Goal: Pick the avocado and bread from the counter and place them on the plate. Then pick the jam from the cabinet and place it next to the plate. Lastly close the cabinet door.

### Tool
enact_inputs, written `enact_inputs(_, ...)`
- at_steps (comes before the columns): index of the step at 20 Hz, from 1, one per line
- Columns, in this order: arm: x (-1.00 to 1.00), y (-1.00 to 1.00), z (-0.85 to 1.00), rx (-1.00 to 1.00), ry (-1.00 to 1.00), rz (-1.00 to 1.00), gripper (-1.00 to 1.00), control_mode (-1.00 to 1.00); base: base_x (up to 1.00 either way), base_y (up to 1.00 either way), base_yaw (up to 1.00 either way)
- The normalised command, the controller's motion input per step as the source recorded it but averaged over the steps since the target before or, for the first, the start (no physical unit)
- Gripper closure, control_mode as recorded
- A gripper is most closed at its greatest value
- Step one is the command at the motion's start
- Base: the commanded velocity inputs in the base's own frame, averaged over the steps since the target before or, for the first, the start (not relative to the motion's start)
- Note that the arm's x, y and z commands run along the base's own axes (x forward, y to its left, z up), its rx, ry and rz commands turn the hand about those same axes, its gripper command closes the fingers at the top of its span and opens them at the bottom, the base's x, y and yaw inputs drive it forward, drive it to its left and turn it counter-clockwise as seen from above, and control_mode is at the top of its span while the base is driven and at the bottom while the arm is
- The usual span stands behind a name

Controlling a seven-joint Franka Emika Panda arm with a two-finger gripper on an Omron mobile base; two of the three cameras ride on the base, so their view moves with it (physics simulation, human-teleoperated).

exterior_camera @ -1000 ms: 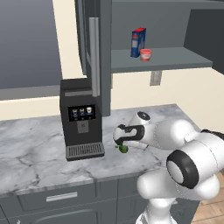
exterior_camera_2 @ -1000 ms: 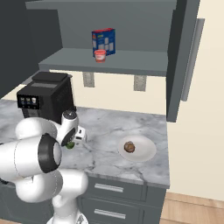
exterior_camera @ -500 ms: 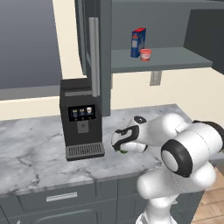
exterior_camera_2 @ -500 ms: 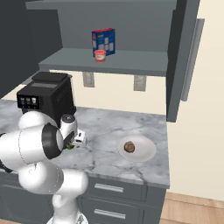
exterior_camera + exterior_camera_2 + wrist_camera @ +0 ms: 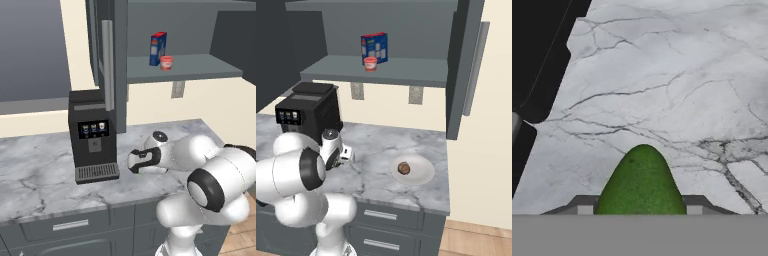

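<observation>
While box print is too small to read, jaws pinch avocado above counter.

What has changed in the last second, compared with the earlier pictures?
The gripper has lifted slightly off the counter and drawn back toward the robot, carrying the avocado between its fingers. The bread stays on the plate, the jam on the cabinet shelf, the door open.
</observation>
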Motion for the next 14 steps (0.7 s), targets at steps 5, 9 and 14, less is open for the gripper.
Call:
enact_inputs(5,-0.4,-0.33,0.87,0.02,-0.1,0.0,1.0,-1.0,0.0,0.0,0.0)
enact_inputs(9,-0.33,-0.58,1.0,0.02,0.12,-0.04,1.0,-1.0,0.0,0.0,0.0)
enact_inputs(14,-0.33,-0.97,0.55,0.0,0.22,-0.19,1.0,-1.0,0.0,0.0,0.0)
